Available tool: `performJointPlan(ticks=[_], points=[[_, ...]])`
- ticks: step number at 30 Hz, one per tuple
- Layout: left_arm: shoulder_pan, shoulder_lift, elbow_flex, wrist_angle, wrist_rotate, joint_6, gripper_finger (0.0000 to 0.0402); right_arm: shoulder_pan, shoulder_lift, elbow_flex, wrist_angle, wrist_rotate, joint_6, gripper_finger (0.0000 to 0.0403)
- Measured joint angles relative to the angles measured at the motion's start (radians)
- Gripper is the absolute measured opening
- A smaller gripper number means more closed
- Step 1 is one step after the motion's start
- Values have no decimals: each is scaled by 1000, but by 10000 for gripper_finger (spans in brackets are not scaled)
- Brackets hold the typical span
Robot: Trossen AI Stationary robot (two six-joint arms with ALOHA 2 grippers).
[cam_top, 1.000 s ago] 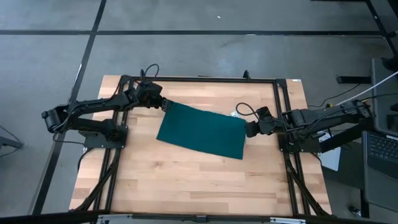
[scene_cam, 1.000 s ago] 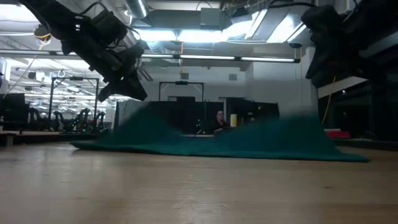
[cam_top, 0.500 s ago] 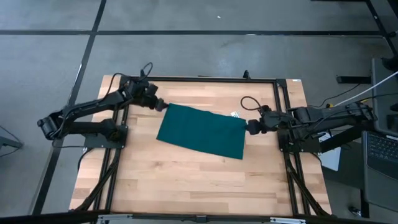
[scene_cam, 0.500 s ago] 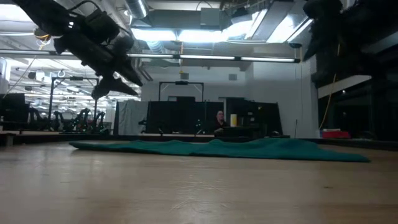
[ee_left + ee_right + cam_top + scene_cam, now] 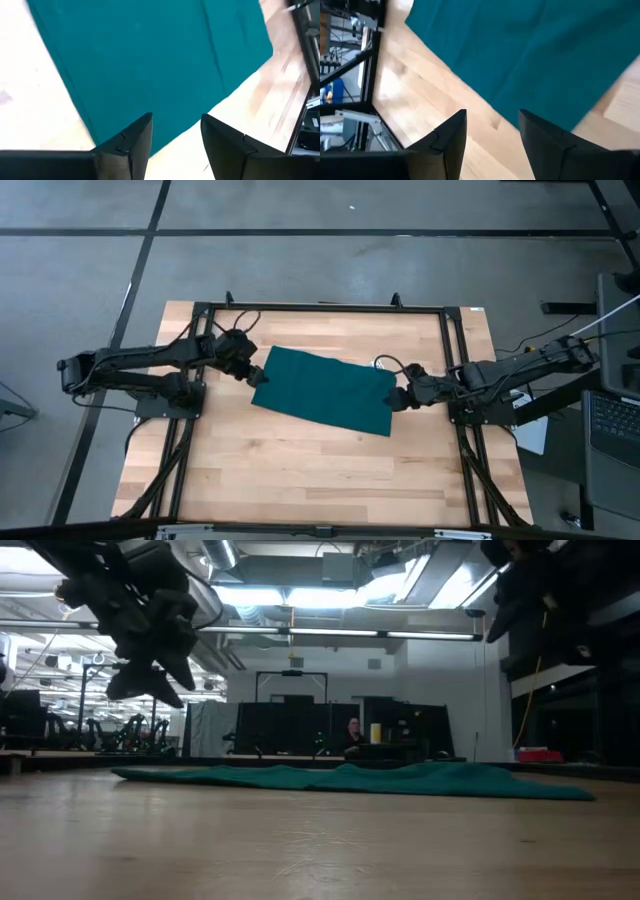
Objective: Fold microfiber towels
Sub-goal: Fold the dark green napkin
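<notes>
The dark teal towel [image 5: 325, 388] lies spread flat on the wooden table, a little skewed; it also shows in the low view [image 5: 350, 778]. I cannot make out its white tag. My left gripper [image 5: 256, 375] hovers open over the middle of the towel's left edge, well above the table in the low view [image 5: 140, 680]. Its fingers stand apart over the cloth in the left wrist view [image 5: 175, 142]. My right gripper [image 5: 396, 399] hovers open at the middle of the towel's right edge; its wrist view [image 5: 492, 142] shows the fingers apart over the towel's edge [image 5: 540, 65].
A black metal frame [image 5: 320, 308] runs around the table's far, left and right sides, with the arm bases on it. Bare wood [image 5: 320, 470] lies between the towel and the near edge. A person sits far off in the room behind [image 5: 353, 730].
A second ago both grippers held the towel's far corners raised off the table. The raised cloth has dropped and the towel now lies flat. Both grippers have come off it and moved toward the table's near edge, along the towel's left and right edges.
</notes>
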Motion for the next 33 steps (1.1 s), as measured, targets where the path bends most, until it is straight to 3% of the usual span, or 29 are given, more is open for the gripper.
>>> performJointPlan(ticks=[7, 16, 27, 33], points=[[-19, 58, 0, -30, -23, -19, 175, 0, 43, 0, 84, 45, -4, 174], [-20, 129, 0, 95, -32, -54, 180, -1, 123, 0, 218, 68, -15, 181], [-24, 268, 0, 472, 3, -123, 181, -11, 152, 0, 282, 66, 4, 158], [-24, 327, 0, 578, 34, -134, 180, -9, 152, 0, 281, 65, 30, 161]])
